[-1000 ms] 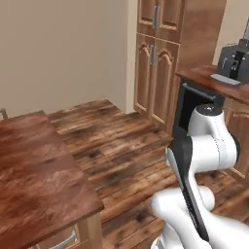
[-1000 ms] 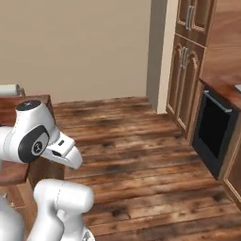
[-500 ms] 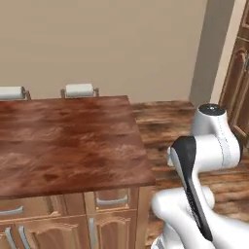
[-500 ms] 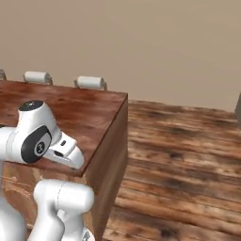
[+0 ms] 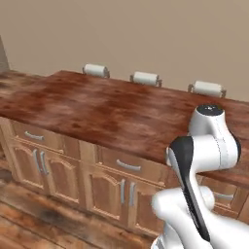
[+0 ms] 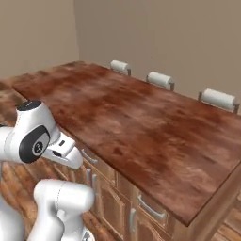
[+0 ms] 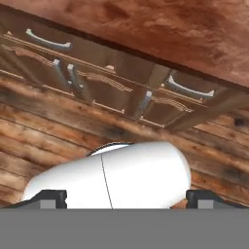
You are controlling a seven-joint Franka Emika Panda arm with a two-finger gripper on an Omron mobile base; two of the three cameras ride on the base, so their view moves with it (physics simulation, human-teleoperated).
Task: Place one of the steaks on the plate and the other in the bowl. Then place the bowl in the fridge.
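Observation:
The steaks, the plate, the bowl and the fridge are out of view. In the hand view my gripper (image 7: 126,198) stands open: one dark fingertip (image 7: 48,197) sits at the lower left, the other at the lower right, wide apart, and nothing is held between them. The hand looks down at the plank floor and the cabinet fronts under a counter. My white arm (image 5: 206,146) is folded close above the base, and it also appears as the arm (image 6: 35,136) at the left of the right base view.
A long island counter with a reddish wooden top (image 5: 97,109) (image 6: 141,117) stretches ahead. Drawers and cabinet doors (image 5: 112,187) (image 7: 97,80) line its near side. Three white stool backs (image 5: 146,78) (image 6: 160,80) stand behind its far edge, against a beige wall. Plank floor (image 7: 44,131) lies below.
The whole picture has swung, so the base has turned: open floor and tall cabinets have given way to the island counter, now seen along its length. The gripper stays open.

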